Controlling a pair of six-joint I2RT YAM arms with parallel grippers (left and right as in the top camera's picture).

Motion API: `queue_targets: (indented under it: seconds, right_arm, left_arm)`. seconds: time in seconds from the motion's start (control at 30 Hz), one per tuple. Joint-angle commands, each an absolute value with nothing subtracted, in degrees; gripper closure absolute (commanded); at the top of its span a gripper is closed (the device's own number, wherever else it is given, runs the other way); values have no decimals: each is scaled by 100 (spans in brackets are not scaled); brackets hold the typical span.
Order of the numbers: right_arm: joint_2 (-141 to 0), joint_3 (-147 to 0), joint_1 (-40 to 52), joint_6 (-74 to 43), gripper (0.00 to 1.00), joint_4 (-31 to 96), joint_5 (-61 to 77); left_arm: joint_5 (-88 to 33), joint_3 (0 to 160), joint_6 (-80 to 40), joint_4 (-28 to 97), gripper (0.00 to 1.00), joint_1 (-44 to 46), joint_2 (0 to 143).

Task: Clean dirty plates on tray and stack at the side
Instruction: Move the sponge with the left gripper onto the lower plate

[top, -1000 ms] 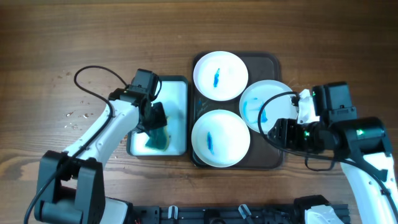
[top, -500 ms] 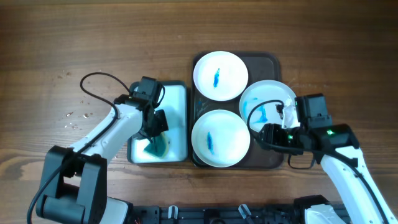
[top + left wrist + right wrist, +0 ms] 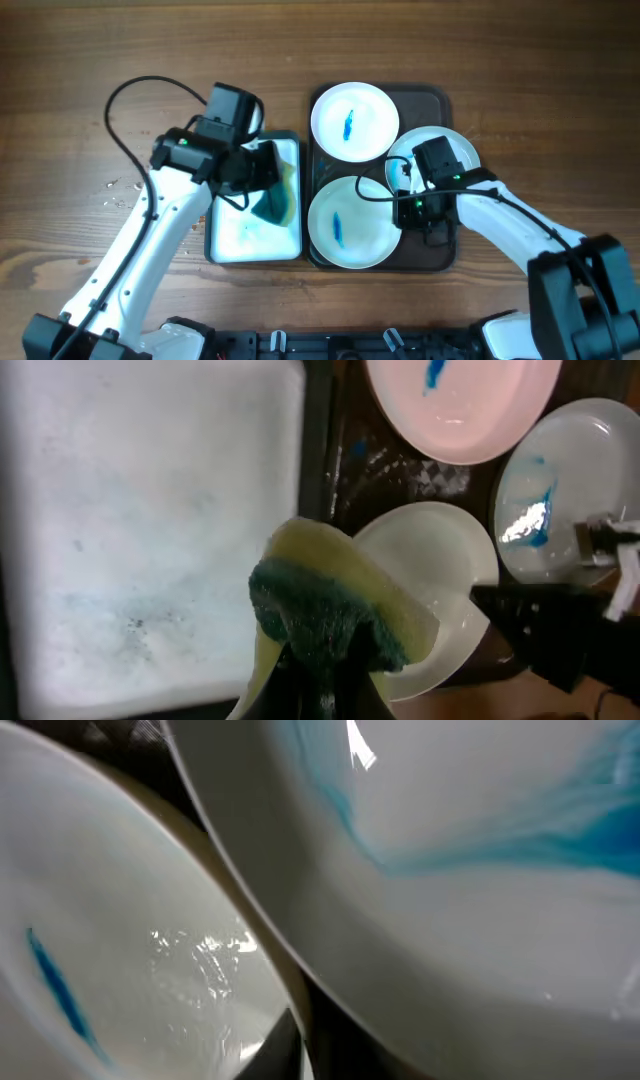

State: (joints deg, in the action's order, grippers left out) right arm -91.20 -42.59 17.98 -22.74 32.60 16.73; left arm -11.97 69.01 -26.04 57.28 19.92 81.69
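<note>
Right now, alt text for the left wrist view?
The left gripper holds a green-and-yellow sponge over the edge of a white tray. Beside it, a dark brown tray carries three white plates; the right gripper closes on the bottom plate.

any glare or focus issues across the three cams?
Overhead: sharp, evenly lit, only faint sheen on the top plate. Left wrist: sponge up close is soft, top plate looks pinkish, glare patch on the right plate. Right wrist: far too close, right plate and bottom plate fill the frame, blurred, small specular spots.

Three blue-smeared plates (image 3: 354, 121) on brown tray (image 3: 426, 104)
</note>
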Motion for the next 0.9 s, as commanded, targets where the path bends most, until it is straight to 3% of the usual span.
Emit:
queue_targets:
  seconds: [0.0, 0.2, 0.47, 0.7, 0.8, 0.87]
  right_arm:
    - [-9397, -4226, 1837, -2746, 96, 3203, 1315]
    - [-9397, -4226, 1837, -3647, 96, 3258, 1090]
    - [-9397, -4226, 1837, -3612, 96, 3260, 1192]
    - [-9397, -4226, 1837, -3605, 96, 3262, 1376]
    - [-9397, -4226, 1837, -3612, 96, 3253, 1376]
    - [-9397, -4226, 1837, -3610, 96, 3253, 1374]
  left_arm:
    - [-1391, 6934, -2733, 5502, 96, 2344, 8468]
    - [-1544, 6934, -3356, 4672, 96, 3264, 9727]
    - [-1579, 6934, -3653, 3765, 96, 3782, 11338]
    - [1422, 6949, -3649, 5054, 96, 3533, 11548]
    - [1192, 6952, -3540, 4967, 96, 3511, 11515]
    - [69, 6949, -3015, 4491, 96, 3614, 11518]
